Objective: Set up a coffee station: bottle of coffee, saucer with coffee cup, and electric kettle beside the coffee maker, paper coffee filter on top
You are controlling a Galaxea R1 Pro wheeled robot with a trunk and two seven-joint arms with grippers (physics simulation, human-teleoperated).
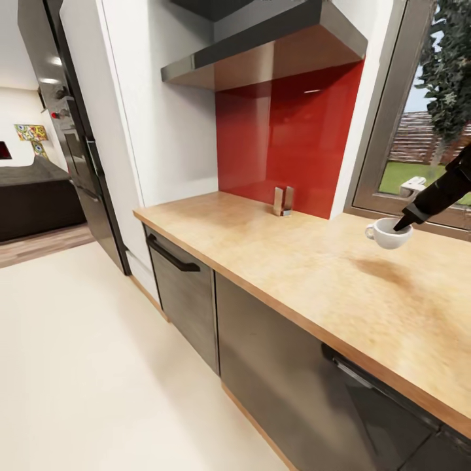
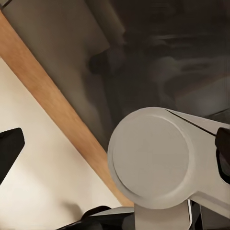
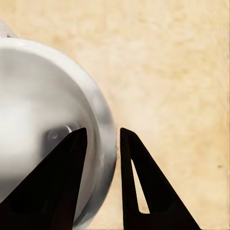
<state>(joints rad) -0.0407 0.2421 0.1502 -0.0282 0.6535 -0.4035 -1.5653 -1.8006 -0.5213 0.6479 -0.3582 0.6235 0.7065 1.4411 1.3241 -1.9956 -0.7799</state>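
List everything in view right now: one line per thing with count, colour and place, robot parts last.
Small white rounded coffee cup: one, white, held above the countertop near the window, its rim wall between the right gripper's fingers.
Light beige wood-grain kitchen countertop: one, beige, running along the wall over dark grey cabinet fronts.
Glossy red backsplash panel: one, red, on the wall behind the countertop.
Grey wall shelf: one, grey, above the backsplash.
Small metal holder: one, silver, on the countertop at the backsplash.
Window: one, grey frame, at the right, with greenery outside.
Cream floor: one, pale, in front of the cabinets.
Right gripper: one, black, shut on the cup's rim.
Left gripper: black fingertips at the left wrist view's edges.
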